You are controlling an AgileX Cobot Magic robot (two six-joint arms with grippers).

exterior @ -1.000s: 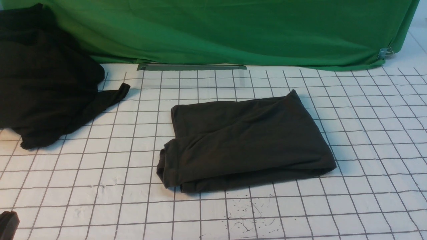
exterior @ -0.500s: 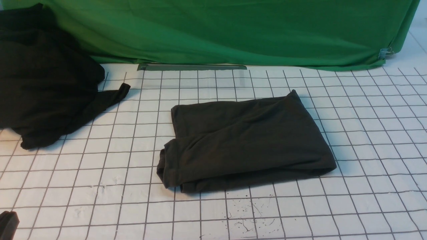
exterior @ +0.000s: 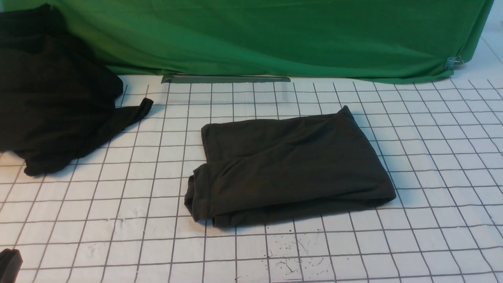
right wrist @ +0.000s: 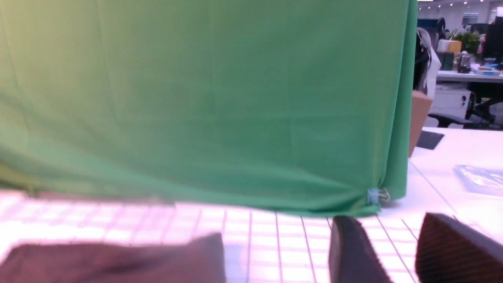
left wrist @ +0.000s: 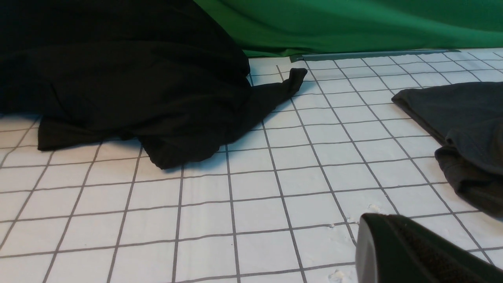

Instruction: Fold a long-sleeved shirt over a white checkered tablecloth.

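The long-sleeved shirt point(exterior: 290, 165) lies folded into a dark brown-black rectangle in the middle of the white checkered tablecloth point(exterior: 118, 220); no print shows. Its edge also appears in the left wrist view point(left wrist: 463, 118) and, blurred, in the right wrist view point(right wrist: 118, 261). My left gripper point(exterior: 8, 264) sits low at the near left corner, well clear of the shirt; its jaws point(left wrist: 377, 243) are shut with nothing in them. My right gripper point(right wrist: 387, 220) is outside the front view. Its two fingers stand apart over the cloth, empty, to the right of the shirt.
A blacker garment bundle point(exterior: 51, 102) is heaped at the far left, one sleeve end pointing toward the centre. A green cloth point(exterior: 275, 35) hangs along the back, held by a clip point(exterior: 454, 62) at its right corner. A grey strip point(exterior: 226, 79) lies at its foot.
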